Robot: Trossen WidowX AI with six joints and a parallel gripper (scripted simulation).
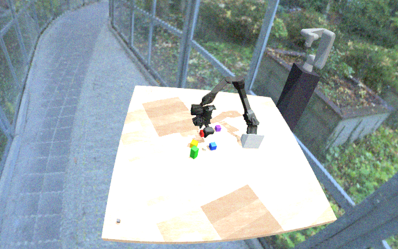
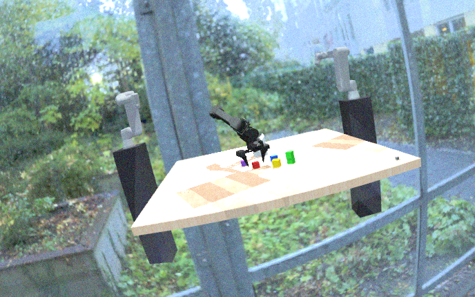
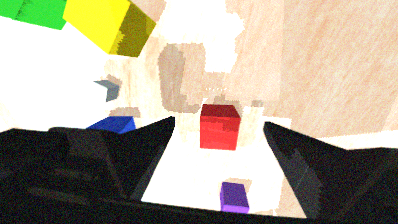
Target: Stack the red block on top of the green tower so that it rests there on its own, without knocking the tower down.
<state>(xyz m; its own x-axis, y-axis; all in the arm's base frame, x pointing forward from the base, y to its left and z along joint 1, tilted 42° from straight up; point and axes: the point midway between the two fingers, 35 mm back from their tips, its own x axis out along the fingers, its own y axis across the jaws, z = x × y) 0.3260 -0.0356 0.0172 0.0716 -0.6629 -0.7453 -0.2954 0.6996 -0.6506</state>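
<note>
End effector (image 1: 203, 131) (image 2: 255, 164) (image 3: 218, 122) was wide open, nothing gripped, fingers around the red block (image 1: 202, 133) (image 2: 255, 164) (image 3: 219, 127). Red sat on the worktop (image 1: 176, 185) (image 2: 306, 180) (image 3: 175, 175), well in from its edges. Landmark: red block. Yellow block (image 1: 194, 143) (image 2: 276, 163) (image 3: 107, 22) was near it, green tower (image 1: 194, 152) (image 2: 290, 157) (image 3: 37, 11) upright beyond yellow; blue block (image 1: 213, 146) (image 2: 273, 157) (image 3: 117, 124) and purple block (image 1: 217, 128) (image 2: 243, 163) (image 3: 234, 196) stood near it too. No readable writing.

A pale wooden table (image 1: 225, 173) (image 2: 306, 180) bearing red (image 1: 202, 133) (image 2: 255, 164) (image 3: 219, 128), yellow (image 1: 194, 143) (image 2: 276, 163) (image 3: 102, 22), blue (image 1: 213, 146) (image 2: 273, 157) (image 3: 117, 125) and purple (image 1: 217, 128) (image 2: 243, 163) (image 3: 234, 198) blocks, plus an upright green tower (image 1: 194, 152) (image 2: 290, 157) (image 3: 37, 11).
</note>
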